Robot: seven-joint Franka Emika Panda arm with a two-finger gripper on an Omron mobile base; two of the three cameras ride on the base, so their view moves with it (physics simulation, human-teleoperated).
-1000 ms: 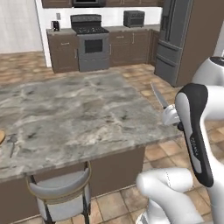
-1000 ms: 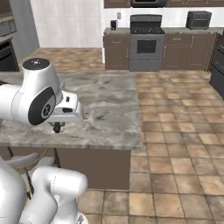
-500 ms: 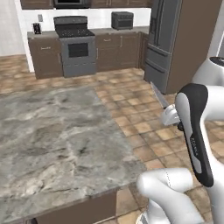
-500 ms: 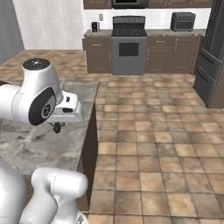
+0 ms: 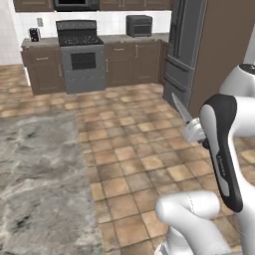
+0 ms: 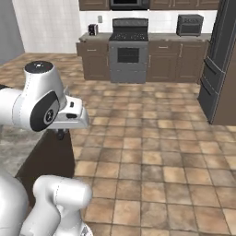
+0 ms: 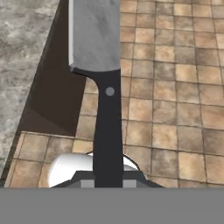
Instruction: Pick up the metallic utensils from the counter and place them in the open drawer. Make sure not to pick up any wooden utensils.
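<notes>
left base: knife (image 5: 180, 109) blade juts up-left from gripper (image 5: 195, 133), above tiled floor, right of counter (image 5: 40, 184) | right base: counter (image 6: 14, 147) corner at left | hand: fingers clamped on knife (image 7: 105, 87) black handle, blade over floor beside counter (image 7: 22, 52) edge

I am seeing the knife (image 7: 101, 65) showing a mottled grey steel blade and a black handle with one pale rivet. The worktop (image 5: 35, 184) is showing grey-beige marbling over a dark brown base. The floor (image 6: 156, 152) is showing brown and tan square tiles with dark grout.
</notes>
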